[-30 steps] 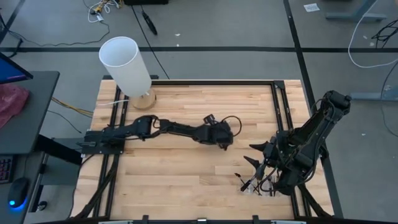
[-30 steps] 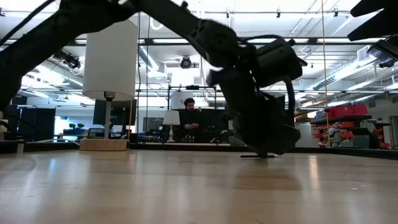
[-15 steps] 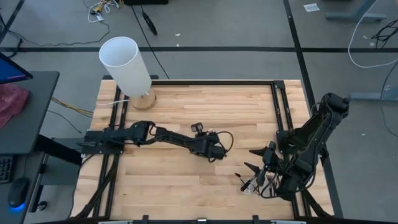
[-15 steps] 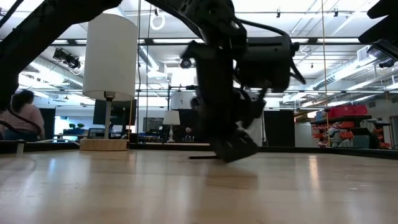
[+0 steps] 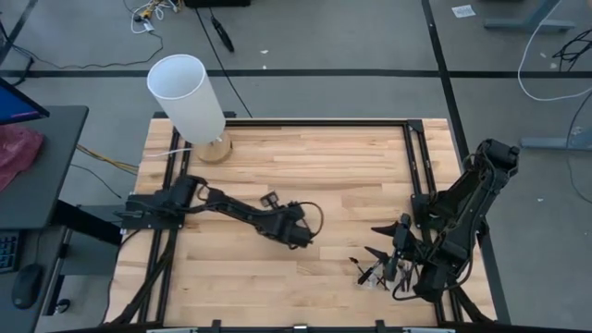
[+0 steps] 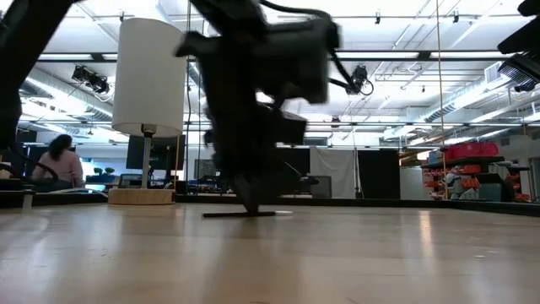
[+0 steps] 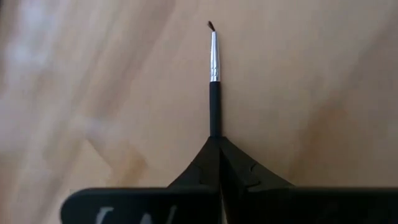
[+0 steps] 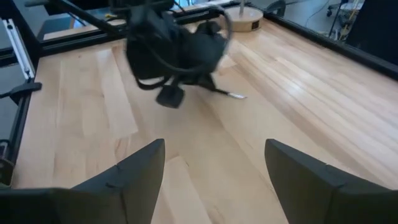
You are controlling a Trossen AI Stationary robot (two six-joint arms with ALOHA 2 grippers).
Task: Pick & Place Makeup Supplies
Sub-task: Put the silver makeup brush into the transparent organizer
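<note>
Makeup brush pinched between left hand fingertips.

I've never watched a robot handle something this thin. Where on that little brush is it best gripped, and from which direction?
On the dark handle, as the left gripper does now: its fingers are shut on the makeup brush at mid-handle, coming down from above, across the handle. The handle is straight and slim, while the silver ferrule and bristle tip look more delicate. The right gripper waits open.

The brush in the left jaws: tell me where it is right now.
The brush sits clamped in the left gripper, low over mid-table in the high view.
</note>
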